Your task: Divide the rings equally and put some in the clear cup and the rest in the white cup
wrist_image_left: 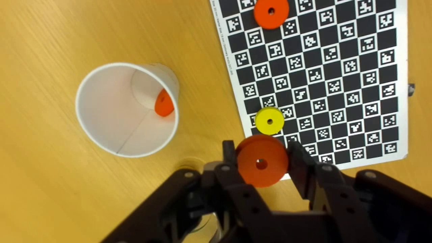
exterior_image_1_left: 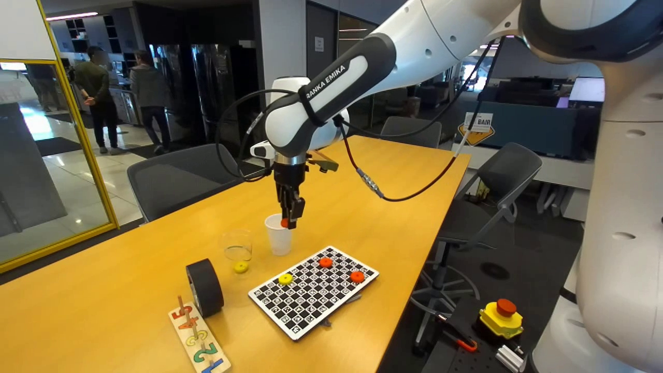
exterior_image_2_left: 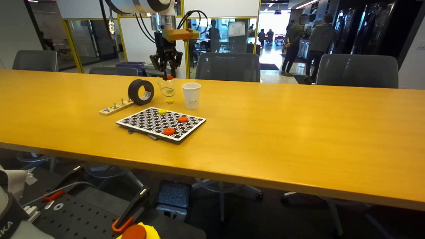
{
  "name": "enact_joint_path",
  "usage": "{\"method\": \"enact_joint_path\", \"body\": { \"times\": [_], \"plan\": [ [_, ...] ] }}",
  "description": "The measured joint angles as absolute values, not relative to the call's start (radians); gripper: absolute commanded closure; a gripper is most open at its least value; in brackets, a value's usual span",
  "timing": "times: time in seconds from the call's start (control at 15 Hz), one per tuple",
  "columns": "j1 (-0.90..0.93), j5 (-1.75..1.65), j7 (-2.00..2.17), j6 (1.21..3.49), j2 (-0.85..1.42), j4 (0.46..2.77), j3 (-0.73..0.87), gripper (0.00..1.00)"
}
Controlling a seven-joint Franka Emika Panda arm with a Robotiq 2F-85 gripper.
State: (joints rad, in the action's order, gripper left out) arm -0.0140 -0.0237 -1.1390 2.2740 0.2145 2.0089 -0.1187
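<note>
My gripper (wrist_image_left: 262,152) is shut on an orange-red ring (wrist_image_left: 266,177), held in the air; the ring also shows in both exterior views (exterior_image_1_left: 284,223) (exterior_image_2_left: 169,77). The white cup (wrist_image_left: 108,108) stands upright beside the gripper, with an orange-red ring (wrist_image_left: 163,104) at its bottom. The clear cup (exterior_image_2_left: 167,86) stands beside the white cup (exterior_image_2_left: 191,98), with a yellow ring (exterior_image_2_left: 170,101) at its bottom. In the wrist view the fingers mostly hide the clear cup (wrist_image_left: 206,224). On the checkered board lie a yellow ring (exterior_image_1_left: 285,279) and two orange-red rings (exterior_image_1_left: 326,262) (exterior_image_1_left: 357,277).
The checkered board (exterior_image_1_left: 314,290) lies in front of the cups. A thick black roll (exterior_image_1_left: 205,287) stands on edge by the clear cup. A wooden number board with pegs (exterior_image_1_left: 199,339) lies next to the roll. Chairs stand along the table (exterior_image_2_left: 282,132).
</note>
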Motion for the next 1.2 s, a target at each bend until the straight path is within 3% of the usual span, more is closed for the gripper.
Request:
{"method": "enact_joint_path", "body": {
  "times": [1.07, 1.13, 1.2],
  "plan": [
    [-0.058, -0.024, -1.157, 2.275, 0.506, 1.690, -0.104, 0.80],
    [-0.061, -0.024, -1.157, 2.274, 0.517, 1.677, -0.104, 0.33],
    [-0.063, -0.024, -1.157, 2.274, 0.525, 1.667, -0.103, 0.32]
  ]
}}
